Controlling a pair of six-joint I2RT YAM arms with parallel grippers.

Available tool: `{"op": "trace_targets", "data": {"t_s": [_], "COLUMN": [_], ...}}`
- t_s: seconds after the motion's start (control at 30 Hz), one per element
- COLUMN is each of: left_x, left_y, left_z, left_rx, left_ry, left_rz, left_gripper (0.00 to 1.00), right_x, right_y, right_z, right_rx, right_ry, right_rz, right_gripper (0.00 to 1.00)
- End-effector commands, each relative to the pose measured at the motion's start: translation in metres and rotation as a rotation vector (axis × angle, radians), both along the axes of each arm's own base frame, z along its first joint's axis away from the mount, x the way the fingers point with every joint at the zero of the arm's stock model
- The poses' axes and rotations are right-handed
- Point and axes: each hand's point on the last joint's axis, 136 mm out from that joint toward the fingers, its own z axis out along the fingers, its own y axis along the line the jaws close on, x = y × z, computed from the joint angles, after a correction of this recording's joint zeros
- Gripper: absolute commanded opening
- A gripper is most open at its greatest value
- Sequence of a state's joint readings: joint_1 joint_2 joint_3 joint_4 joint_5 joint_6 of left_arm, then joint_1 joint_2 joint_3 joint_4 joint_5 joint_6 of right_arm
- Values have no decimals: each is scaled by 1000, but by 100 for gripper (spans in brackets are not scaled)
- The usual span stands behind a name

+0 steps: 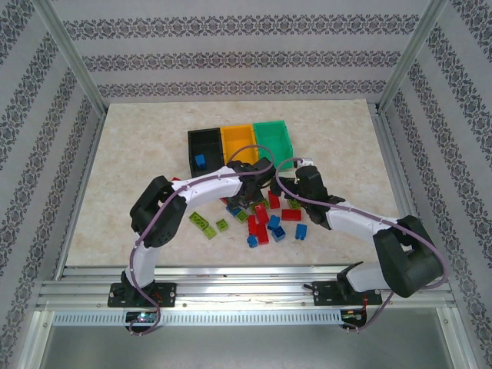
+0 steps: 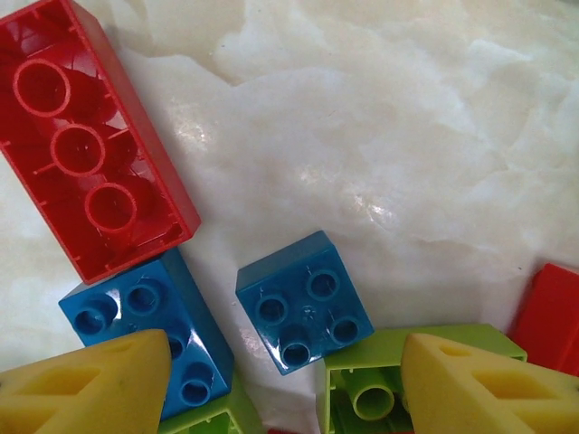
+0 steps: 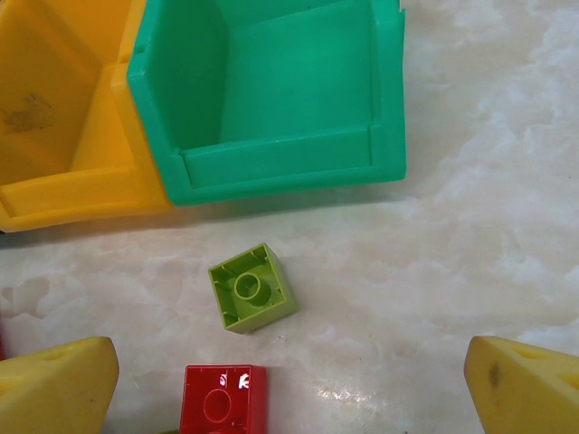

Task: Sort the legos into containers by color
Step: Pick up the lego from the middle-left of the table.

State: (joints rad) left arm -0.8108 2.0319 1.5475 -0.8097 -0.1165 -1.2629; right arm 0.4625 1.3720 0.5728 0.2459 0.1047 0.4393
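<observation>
— Marbled cream tabletop (image 1: 138, 169), walls in striped patterned wallpaper (image 1: 231, 61) around it. Where do the arms stand?

— Both bend in over the scattered pile of small red, blue and lime plastic legos (image 1: 265, 219) in the middle of the table.

— How are the jaws of the left gripper (image 2: 285, 389)?

— Partly apart, gripping nothing. Under the left yellow finger (image 2: 90, 389) lies a longer blue studded brick (image 2: 149, 316), and under the right finger an upturned lime green brick (image 2: 371, 380). Whether either finger touches its brick, I cannot tell. Just ahead of the gap, about centred, sits a blue square four-stud brick (image 2: 303, 303), studs up, clear of both fingers.

— And farther ahead?

— Ahead and to the left of the jaws lies a long red brick (image 2: 86, 136), hollow side up, its near end touching the longer blue brick. Out to the right, a red piece (image 2: 552, 316) is cut off by the frame edge.

— The right gripper (image 3: 289, 389)?

— Jaws wide, nothing between them. Close ahead, left of centre, lies a red square brick (image 3: 222, 398). Beyond it a small lime green square brick (image 3: 253, 287) lies hollow side up, alone on bare table.

— And the containers?

— Ahead of that lime brick stands the green rectangular plastic bin (image 3: 271, 99), with the orange-yellow plastic bin (image 3: 63, 117) touching its left side. From above, the black plastic bin (image 1: 204, 138) closes the row on the left, a blue brick (image 1: 201, 161) inside it.
</observation>
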Motion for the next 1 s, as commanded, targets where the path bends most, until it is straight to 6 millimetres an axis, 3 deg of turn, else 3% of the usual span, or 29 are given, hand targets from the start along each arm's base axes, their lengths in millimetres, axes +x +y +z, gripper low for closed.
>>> {"op": "trace_targets", "data": {"t_s": [0.0,0.13,0.27,0.67,0.8,0.97], "left_x": [-12,-30,-37,-29,-36,-41], "left_y": [8,28,39,34,42,56], "left_z": [-2,-1,-3,-26,-33,-41], "left_rx": [47,100,86,74,78,82], "left_ry": [46,96,59,65,77,73], "left_rz": [67,110,155,157,178,211], "left_gripper": [68,68,68,66,56,55], "right_x": [3,3,2,3,4,4], "right_y": [0,0,5,3,4,7], "right_z": [5,3,4,1,-2,-2], "right_rx": [-6,0,23,-6,-3,10], "right_ry": [-21,-19,-14,-7,-8,-2], "right_rz": [-10,-13,0,-4,-4,4], "right_gripper": [98,98,98,98,98,98]}}
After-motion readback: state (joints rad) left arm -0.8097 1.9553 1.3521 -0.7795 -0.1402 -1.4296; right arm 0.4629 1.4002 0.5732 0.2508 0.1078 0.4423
